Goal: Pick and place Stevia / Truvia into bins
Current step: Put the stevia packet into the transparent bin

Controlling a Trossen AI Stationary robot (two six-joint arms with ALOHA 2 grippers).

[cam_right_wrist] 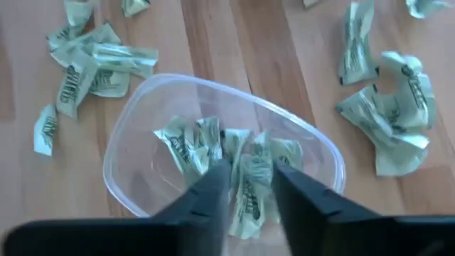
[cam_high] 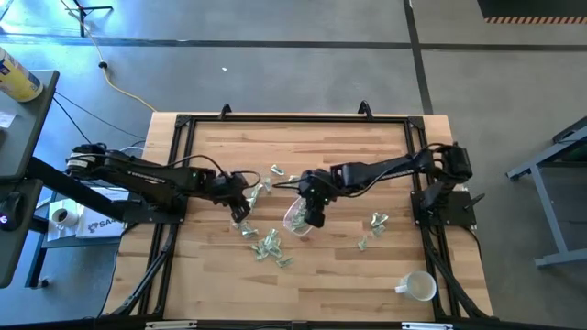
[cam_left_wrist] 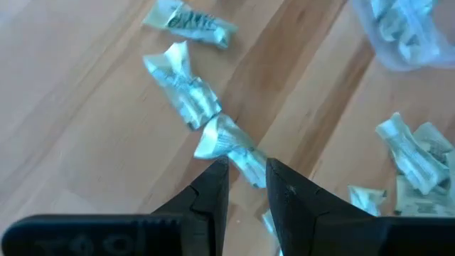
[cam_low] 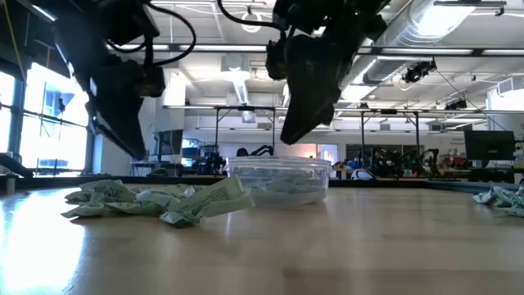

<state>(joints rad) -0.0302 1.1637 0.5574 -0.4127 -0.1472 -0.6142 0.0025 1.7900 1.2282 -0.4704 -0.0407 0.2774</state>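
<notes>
So the job looks partly done: the right gripper (cam_right_wrist: pixel 247 186) hangs parted over the clear bin (cam_right_wrist: pixel 128 135), several Stevia packets (cam_right_wrist: pixel 213 146) already inside. Beyond, the left gripper (cam_left_wrist: pixel 247 186) is parted and empty; many loose packets (cam_high: pixel 268 244) remain on the table (cam_high: pixel 348 275).

Worktop (cam_high: pixel 321 275) is light wood with a plank-stripe grain, framed by black rails. The sweetener packets (cam_right_wrist: pixel 106 60) are pale green and white with darker green lettering. The bin (cam_right_wrist: pixel 135 142) is clear see-through plastic, so the packets inside show right through. Both arms and their fingers (cam_right_wrist: pixel 213 188) are matte black. There's a white mug (cam_high: pixel 420 288) in one corner too.
</notes>
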